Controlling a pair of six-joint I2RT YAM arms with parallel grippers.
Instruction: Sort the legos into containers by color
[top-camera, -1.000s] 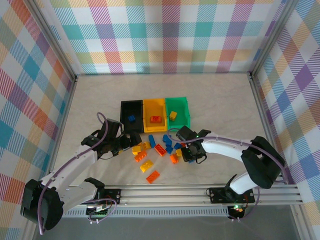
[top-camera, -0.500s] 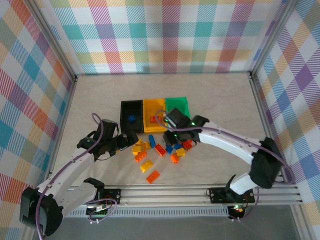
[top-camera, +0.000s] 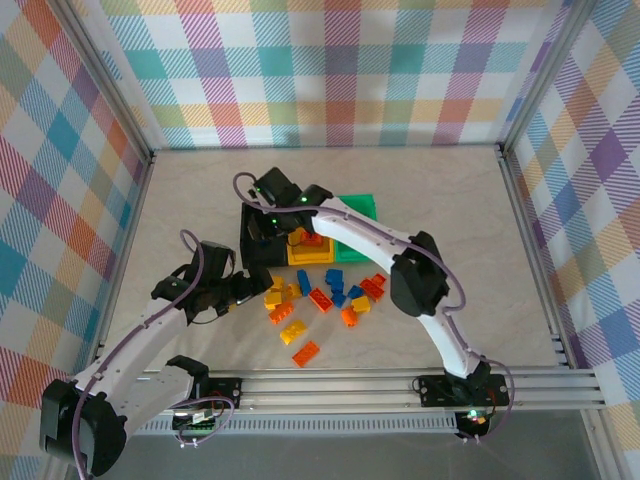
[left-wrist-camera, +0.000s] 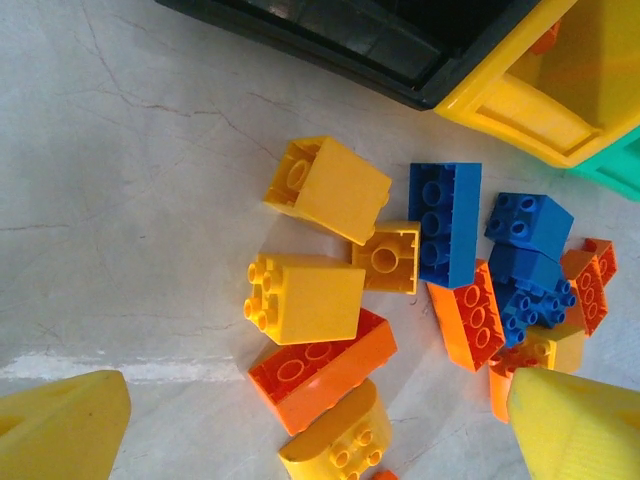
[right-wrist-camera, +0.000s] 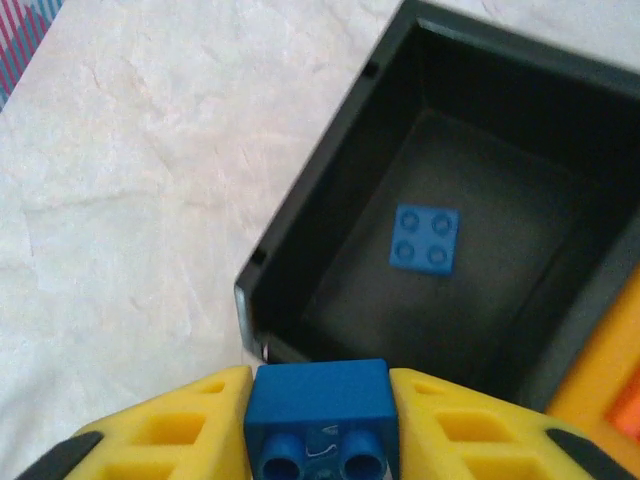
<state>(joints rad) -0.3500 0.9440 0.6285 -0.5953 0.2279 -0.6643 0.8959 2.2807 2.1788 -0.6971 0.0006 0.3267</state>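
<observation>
Right gripper (right-wrist-camera: 318, 428) clamped, arm outstretched, left gripper (left-wrist-camera: 320, 430) splayed, apparently low

We log the bench (top-camera: 450, 200) as a pale, marble-patterned sheet with thin grey veins, lying flat. Three walls close it in: the back wall (top-camera: 330, 70), the left wall (top-camera: 60, 220) and the right wall (top-camera: 590, 200). All are covered in pastel plaid of teal, orange, purple, yellow and pink on white. Bare aluminium posts (top-camera: 100, 80) run down the two rear corners. A slotted aluminium rail (top-camera: 330, 385) lies along the near edge. In the right wrist view we see a scrap of plaid meeting the bench at upper left.
</observation>
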